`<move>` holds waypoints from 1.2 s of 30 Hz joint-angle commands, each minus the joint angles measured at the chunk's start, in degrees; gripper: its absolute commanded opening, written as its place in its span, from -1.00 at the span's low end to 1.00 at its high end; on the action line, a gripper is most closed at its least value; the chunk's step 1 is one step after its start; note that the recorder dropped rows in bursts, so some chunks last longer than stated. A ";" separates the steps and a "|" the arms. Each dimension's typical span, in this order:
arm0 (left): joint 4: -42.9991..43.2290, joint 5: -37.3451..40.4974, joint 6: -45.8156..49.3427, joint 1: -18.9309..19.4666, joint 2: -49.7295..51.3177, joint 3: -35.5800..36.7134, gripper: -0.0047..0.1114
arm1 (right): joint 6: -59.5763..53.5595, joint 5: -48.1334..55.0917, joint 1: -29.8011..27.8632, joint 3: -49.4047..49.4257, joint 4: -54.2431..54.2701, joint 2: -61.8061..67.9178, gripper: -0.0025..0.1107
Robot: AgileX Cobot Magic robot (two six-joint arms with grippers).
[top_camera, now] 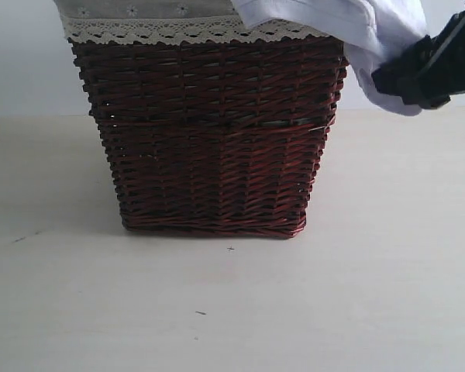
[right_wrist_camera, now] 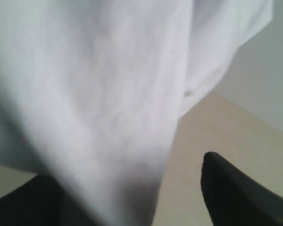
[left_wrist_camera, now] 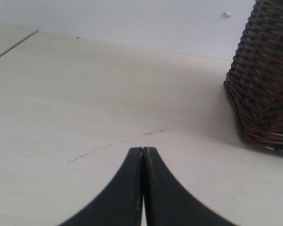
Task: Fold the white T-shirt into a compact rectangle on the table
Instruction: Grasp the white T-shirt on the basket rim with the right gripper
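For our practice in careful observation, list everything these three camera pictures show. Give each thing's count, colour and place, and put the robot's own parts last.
wicker basket: one, dark red-brown, standing on the table in the middle of the exterior view
basket liner: one, grey with pale lace trim, folded over the basket's rim
white T-shirt: one, white, draped over the basket's top right edge and hanging outside it
table: one, pale beige with a few dark specks, under the basket
wall: one, pale, behind the table
left gripper: one, black, jaws shut, over bare table beside the basket
right gripper: one, black, jaws open, with hanging T-shirt cloth between them
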 commanded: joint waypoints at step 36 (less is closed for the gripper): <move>0.30 -0.37 -0.28 -0.30 -0.31 -0.03 -0.92 | 5.48 -2.91 0.04 -70.28 20.25 10.22 -0.96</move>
